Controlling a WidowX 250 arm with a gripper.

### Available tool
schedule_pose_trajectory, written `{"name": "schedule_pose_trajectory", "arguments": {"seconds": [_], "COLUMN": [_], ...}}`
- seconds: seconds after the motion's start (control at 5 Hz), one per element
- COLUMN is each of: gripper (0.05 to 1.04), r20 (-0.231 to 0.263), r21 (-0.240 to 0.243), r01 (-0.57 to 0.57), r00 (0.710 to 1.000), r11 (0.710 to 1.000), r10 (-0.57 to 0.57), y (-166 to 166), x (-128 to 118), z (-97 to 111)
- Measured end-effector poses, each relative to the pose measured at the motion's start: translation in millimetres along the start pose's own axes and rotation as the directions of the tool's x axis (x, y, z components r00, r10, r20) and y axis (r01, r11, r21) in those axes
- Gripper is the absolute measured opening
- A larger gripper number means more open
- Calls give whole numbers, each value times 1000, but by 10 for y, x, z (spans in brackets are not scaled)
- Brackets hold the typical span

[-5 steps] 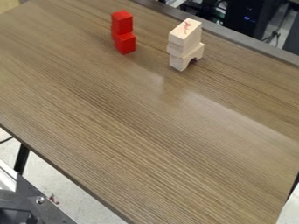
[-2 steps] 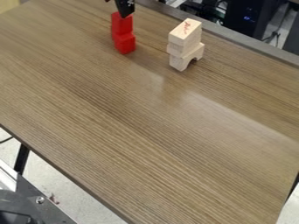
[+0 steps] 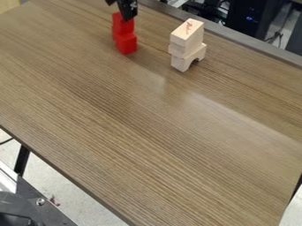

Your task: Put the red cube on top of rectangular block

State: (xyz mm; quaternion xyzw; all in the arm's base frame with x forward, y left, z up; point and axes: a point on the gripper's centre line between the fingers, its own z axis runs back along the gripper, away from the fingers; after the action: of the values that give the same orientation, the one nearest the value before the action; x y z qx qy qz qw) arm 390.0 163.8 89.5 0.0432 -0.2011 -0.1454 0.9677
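The black gripper [image 3: 119, 11] hangs at the top edge, over the red stack, and stands open. One of its fingers overlaps the upper right part of the top red cube [image 3: 122, 27]; the other is further left and higher. Whether they touch the cube I cannot tell. Directly below, a second red block [image 3: 126, 44] rests on the table. To the right stands a pale wooden stack: a rectangular block [image 3: 186, 35] on top, another wooden piece under it, and an arch-shaped block [image 3: 190, 58] at the bottom.
The brown wooden table [image 3: 147, 132] extends in front of both stacks, with a gap between them. A dark edge strip [image 3: 247, 42] runs behind the wooden stack. Metal and black equipment [image 3: 35, 203] is at the lower left, beyond the table edge.
The gripper has come into view from the top edge and down to the red stack, shifting slightly lower and right most recently. Both stacks have stayed in place.
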Motion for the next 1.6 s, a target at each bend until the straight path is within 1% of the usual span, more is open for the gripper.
{"name": "schedule_pose_trajectory", "arguments": {"seconds": [0.2, 0.4, 0.6, 0.8, 1.0, 1.2, 1.4, 1.6], "gripper": [1000, 1000, 952, 661, 594, 593, 593, 593], "r20": [-12, -12, -19, -18, -16, -9, 30, 137], "r21": [-29, -35, -56, -34, -26, -34, -74, -70], "r01": [-17, -23, -34, -64, -64, -74, -115, -93], "r00": [1000, 1000, 999, 998, 998, 997, 993, 985], "r11": [999, 999, 998, 997, 998, 997, 991, 993], "r10": [17, 23, 33, 63, 63, 74, 117, 102], "y": [-31, -40, -72, -73, -59, -78, -170, -329], "x": [-24, -27, -53, -115, -111, -99, 8, 347], "z": [-63, -86, -196, -265, -260, -263, -228, 104]}}
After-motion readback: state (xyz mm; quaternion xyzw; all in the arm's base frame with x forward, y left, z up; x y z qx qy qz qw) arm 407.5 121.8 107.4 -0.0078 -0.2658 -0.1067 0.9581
